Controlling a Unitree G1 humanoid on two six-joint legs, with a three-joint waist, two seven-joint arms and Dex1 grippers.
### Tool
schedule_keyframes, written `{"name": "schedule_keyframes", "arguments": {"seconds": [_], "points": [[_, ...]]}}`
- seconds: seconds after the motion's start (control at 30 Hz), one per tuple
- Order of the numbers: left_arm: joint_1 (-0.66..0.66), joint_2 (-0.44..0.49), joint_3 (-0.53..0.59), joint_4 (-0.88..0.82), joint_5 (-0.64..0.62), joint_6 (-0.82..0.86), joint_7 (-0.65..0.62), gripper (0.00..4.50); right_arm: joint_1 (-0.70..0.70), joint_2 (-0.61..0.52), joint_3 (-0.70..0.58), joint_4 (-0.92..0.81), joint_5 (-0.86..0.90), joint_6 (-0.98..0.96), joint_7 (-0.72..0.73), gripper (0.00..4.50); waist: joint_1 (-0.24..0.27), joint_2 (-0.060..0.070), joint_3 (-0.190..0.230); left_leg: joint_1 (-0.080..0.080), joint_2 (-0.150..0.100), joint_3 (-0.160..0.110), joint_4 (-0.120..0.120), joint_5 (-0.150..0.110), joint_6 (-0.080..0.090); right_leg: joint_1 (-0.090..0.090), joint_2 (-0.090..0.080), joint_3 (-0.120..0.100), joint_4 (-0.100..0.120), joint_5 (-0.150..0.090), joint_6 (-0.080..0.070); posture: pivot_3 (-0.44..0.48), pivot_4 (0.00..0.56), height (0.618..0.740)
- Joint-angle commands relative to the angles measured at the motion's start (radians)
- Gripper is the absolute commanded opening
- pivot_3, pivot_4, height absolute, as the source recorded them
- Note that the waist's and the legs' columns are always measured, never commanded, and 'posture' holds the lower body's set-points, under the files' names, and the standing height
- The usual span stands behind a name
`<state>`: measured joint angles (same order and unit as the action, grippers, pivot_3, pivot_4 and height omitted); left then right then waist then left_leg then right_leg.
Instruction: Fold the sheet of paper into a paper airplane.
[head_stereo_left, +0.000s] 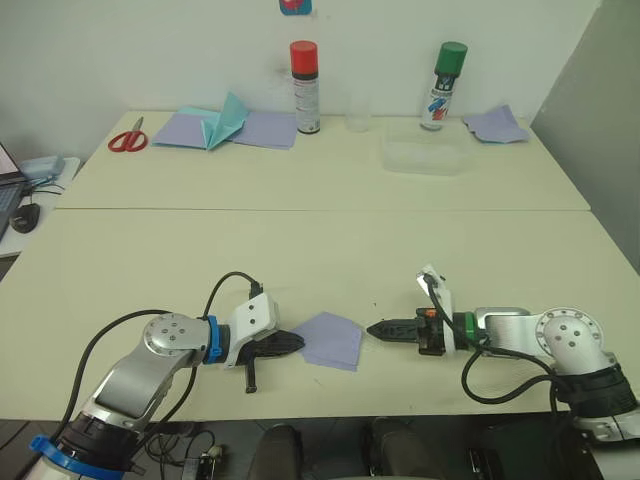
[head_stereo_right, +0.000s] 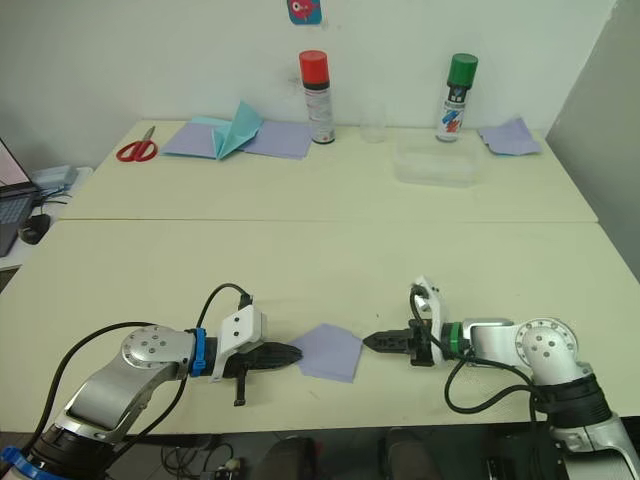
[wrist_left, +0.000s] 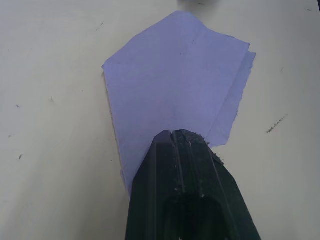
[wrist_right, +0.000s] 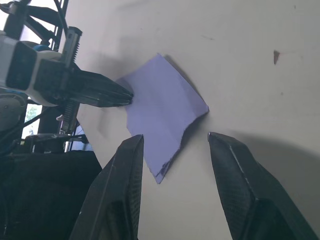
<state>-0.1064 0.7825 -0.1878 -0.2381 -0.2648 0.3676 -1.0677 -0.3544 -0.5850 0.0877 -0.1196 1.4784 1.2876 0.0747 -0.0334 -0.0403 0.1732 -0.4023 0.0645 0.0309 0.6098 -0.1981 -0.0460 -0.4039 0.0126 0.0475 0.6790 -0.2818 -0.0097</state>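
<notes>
Here we find the sheet of paper (head_stereo_left: 332, 340) lying flat near the front edge of the worktop (head_stereo_left: 320, 250), about midway between its left and right ends, between our two arms. It is a lilac piece already folded over, with stacked layers showing along one ragged edge and faint crease lines across its face.

Our left gripper (wrist_left: 176, 137) has its two black fingers pressed together, their tip resting on the paper's near-left edge; from the wrist view we cannot tell whether it pins the sheet down or pinches a layer, though nothing shows between the fingers. Our right gripper (wrist_right: 175, 142) is partly open and holds nothing, its fingers (wrist_right: 127, 150) straddling the paper's pointed corner just beside it without touching.

We judge the paper to be very light, thin and limp: it will slide on the smooth worktop at the least push, buckle if squeezed across its face, and tear along the rough edge. A hold at a corner or along a doubled, creased edge looks safest, where the layers give some stiffness, while the other gripper presses the sheet down so it cannot skate away.
</notes>
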Motion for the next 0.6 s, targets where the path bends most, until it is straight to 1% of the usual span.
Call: {"name": "schedule_keyframes", "arguments": {"seconds": [0.03,0.2,0.3,0.37,0.6], "points": [[0.032,0.012,-0.027,0.019,0.025,0.033,0.001,0.00,-0.021,0.026,-0.042,0.025,0.086,0.022,-0.085,2.12,0.000,0.000,0.000,0.000,0.000,0.000,0.000,0.000,0.000,0.000,0.000,0.000,0.000,0.000,0.000,0.000,0.150,0.740],[0.036,0.010,-0.026,0.015,0.027,0.034,0.007,0.00,-0.019,0.064,-0.048,0.054,0.130,0.029,-0.162,2.12,-0.001,0.000,0.000,0.000,0.000,0.000,0.000,0.000,0.000,0.000,0.000,0.000,0.000,0.000,0.000,0.000,0.150,0.740],[0.036,0.010,-0.027,0.015,0.028,0.032,0.009,0.00,-0.016,0.084,-0.048,0.082,0.164,0.028,-0.209,2.71,-0.001,0.000,-0.001,0.000,0.000,0.000,0.000,0.000,0.000,0.000,0.000,0.000,0.000,0.000,0.000,0.000,0.150,0.740],[0.037,0.010,-0.027,0.014,0.028,0.033,0.009,0.00,-0.014,0.091,-0.048,0.094,0.183,0.026,-0.243,3.30,-0.001,0.000,-0.001,0.000,0.000,0.000,0.000,0.000,0.000,0.000,0.001,0.000,0.000,0.000,0.000,0.000,0.150,0.740],[0.036,0.006,-0.024,0.020,0.029,0.031,0.014,0.00,-0.009,0.109,-0.037,0.121,0.308,-0.013,-0.354,3.30,-0.002,0.000,-0.002,0.000,0.001,0.000,0.000,0.000,0.000,0.000,0.002,0.000,0.000,0.000,0.000,0.000,0.150,0.740]]}}
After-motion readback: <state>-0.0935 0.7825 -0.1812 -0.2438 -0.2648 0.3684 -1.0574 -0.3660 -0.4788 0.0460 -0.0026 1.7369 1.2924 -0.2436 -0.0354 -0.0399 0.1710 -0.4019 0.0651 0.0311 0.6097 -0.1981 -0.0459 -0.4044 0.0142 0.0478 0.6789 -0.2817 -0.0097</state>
